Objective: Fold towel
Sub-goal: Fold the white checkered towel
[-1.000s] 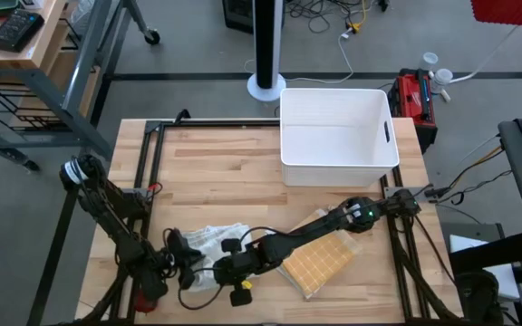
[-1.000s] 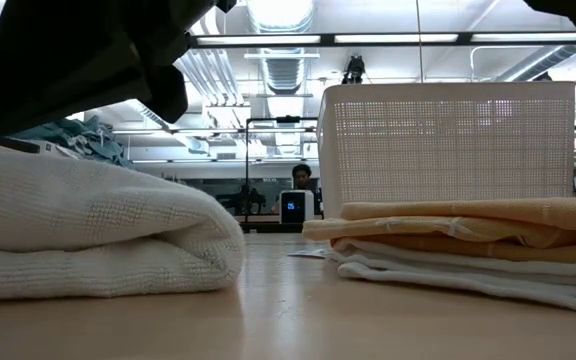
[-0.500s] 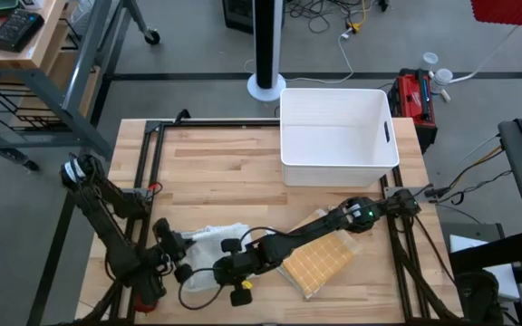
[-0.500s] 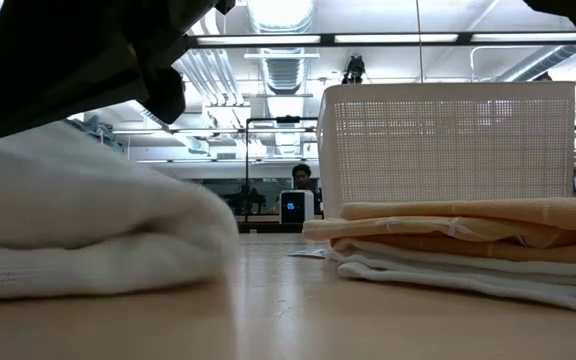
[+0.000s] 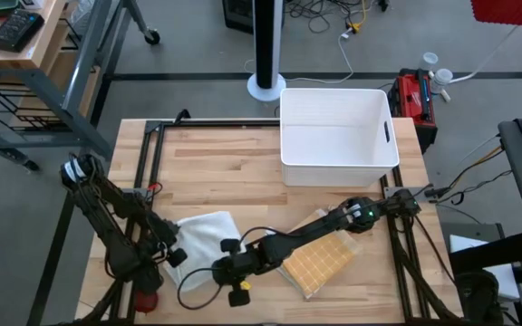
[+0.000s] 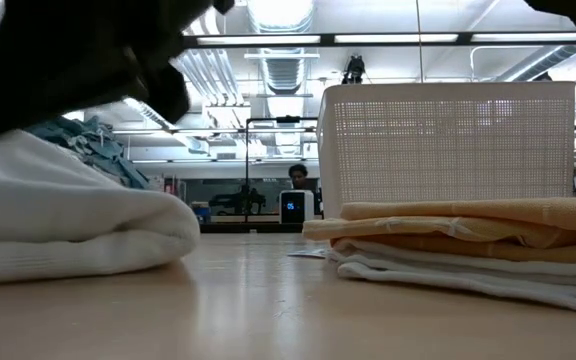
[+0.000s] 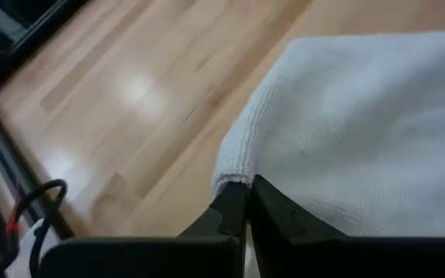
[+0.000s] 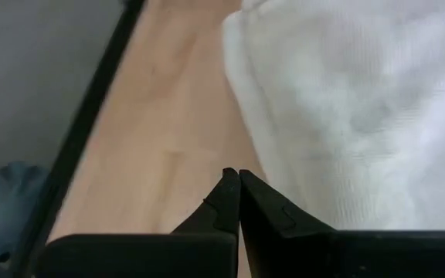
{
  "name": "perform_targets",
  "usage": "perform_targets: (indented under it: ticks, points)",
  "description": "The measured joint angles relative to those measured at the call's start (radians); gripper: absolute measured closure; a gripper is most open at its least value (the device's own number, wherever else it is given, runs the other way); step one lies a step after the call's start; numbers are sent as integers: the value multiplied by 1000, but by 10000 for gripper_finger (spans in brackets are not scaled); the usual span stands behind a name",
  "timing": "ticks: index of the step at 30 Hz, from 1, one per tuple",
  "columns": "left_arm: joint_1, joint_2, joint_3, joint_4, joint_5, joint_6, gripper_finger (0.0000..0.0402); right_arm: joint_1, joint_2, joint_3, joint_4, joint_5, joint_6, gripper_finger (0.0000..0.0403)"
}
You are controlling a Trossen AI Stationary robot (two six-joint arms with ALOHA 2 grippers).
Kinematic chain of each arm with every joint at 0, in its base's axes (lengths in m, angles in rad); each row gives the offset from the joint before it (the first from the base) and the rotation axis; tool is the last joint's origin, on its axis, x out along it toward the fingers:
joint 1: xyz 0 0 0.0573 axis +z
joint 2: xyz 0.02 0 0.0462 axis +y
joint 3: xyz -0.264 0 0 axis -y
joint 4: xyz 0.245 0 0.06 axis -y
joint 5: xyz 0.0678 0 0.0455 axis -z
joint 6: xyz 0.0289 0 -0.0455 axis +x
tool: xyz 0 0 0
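Note:
A white towel (image 5: pixel 205 237) lies bunched on the wooden table (image 5: pixel 225 172) near its front left. It also fills the left of the low view (image 6: pixel 68 225). My left gripper (image 5: pixel 172 255) (image 7: pixel 246 193) is shut on the towel's left corner. My right gripper (image 8: pixel 235 181) reaches in from the right, low over the table. It is shut, at the towel's near edge (image 8: pixel 242 85). In the high view the right arm's wrist (image 5: pixel 234 265) covers that gripper's fingers. My left gripper pinches a corner of the towel (image 7: pixel 230 181) between its two fingers, coming at it from the table's left and slanting down. The corner is raised a little, and the rest of the towel spreads away over the table. My right gripper: its shut fingertips (image 8: pixel 226 189) stand right beside the towel's edge, over bare wood; I cannot tell whether they touch it.
A stack of folded orange and white towels (image 5: pixel 320 261) (image 6: pixel 468 240) lies under the right arm, at the front right. A white basket (image 5: pixel 338 136) (image 6: pixel 448 145) stands at the back right. Bare wood stretches across the table's middle and back left.
My left gripper has risen and tipped, with the towel's corner in it. The towel, crumpled a second ago, now shows a smoother top that reaches farther toward the table's left. In the low view its rounded right end has drawn back to the left. My right arm has kept still.

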Motion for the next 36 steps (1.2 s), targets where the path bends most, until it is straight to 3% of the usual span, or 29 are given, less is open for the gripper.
perform_targets:
  ticks: [6,11,16,18,22,27,33,36]
  points:
    - [-5,-43,35,2,14,-46,401,-9,3,-30,11,155,43,403]
    - [-5,-99,92,4,85,-147,401,-7,2,-47,127,145,-143,403]
    - [-6,-135,109,69,386,-294,401,2,2,-51,212,145,-210,392]
    - [-19,-135,104,108,453,-316,401,0,1,-51,216,146,-209,385]
    - [-33,-128,73,149,392,-326,400,-1,1,-51,208,147,-202,364]
    - [-34,-111,68,192,366,-345,369,-1,1,-53,209,146,-200,330]
    - [-49,-111,75,241,511,-395,326,0,5,-54,245,122,-182,288]
    - [-58,-111,75,257,532,-403,314,3,5,-54,265,119,-155,271]
